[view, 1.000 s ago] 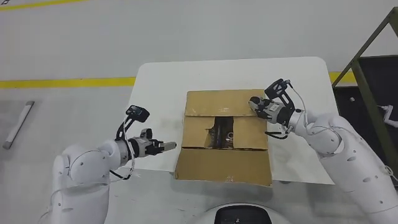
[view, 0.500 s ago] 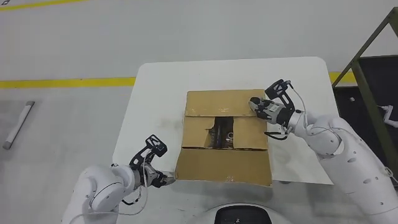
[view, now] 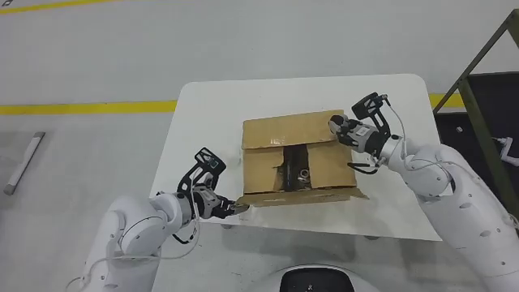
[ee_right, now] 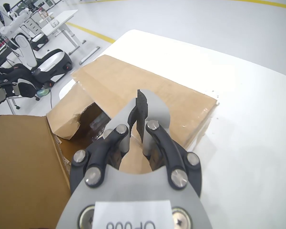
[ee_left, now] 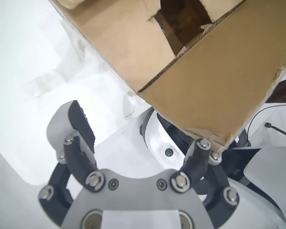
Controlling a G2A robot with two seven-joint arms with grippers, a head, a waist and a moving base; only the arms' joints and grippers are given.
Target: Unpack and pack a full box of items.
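**Closing the near flap: lift from beneath, steady the box**

The cardboard box sits mid-way across the white tabletop. Its inner flaps are partly apart over a dark gap where the items lie. The left tool is at the box's near left corner, spread wide. One finger touches the underside of the near flap, which tilts up outward from the box's near edge. The right tool hangs over the far right part of the box, pads drawn narrow with nothing visible between them.

The step in hand appears to be folding that near flap up and inward. It likely goes best with the finger set well under the flap's edge, not at the ragged corner, where the card could slip off. The lift should follow the arc of the crease; a straight pull could drag the whole box along the smooth tabletop. Pressing the right tool down on the far side would probably hold the box in place.
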